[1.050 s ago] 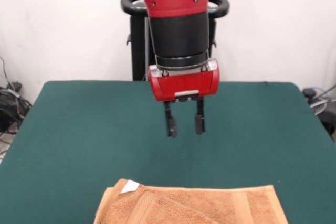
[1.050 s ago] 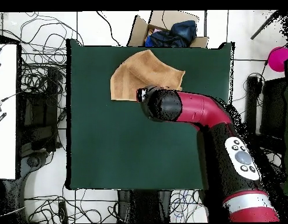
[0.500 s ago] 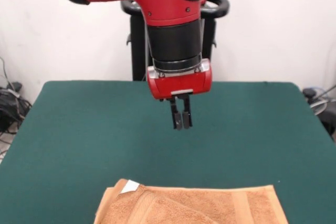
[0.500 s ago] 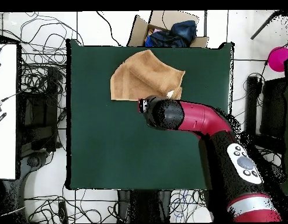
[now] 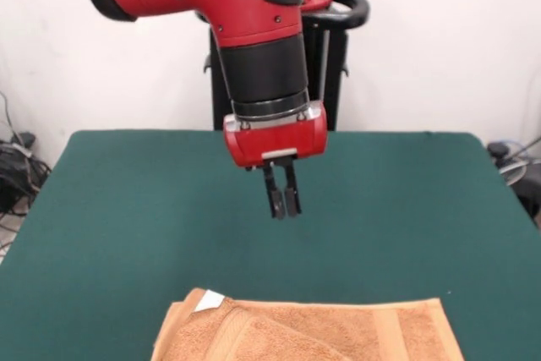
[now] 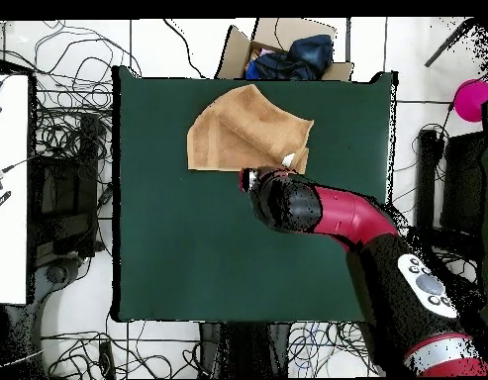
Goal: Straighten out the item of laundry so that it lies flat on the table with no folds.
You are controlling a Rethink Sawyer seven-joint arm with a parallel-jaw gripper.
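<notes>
towel [image 6: 245, 131] on counter [image 6: 188, 247], toward 12 o'clock edge in overhead view | tag [image 5: 209, 299] at towel's corner | pincer [image 5: 282, 202] above bare counter, apart from towel | box [image 6: 287, 51] off counter, beyond 12 o'clock edge

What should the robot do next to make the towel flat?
Probably open its fingers and move toward the towel. The gripper hangs shut and empty above the bare green table, well clear of the towel, which lies with a folded flap by its white tag.
</notes>
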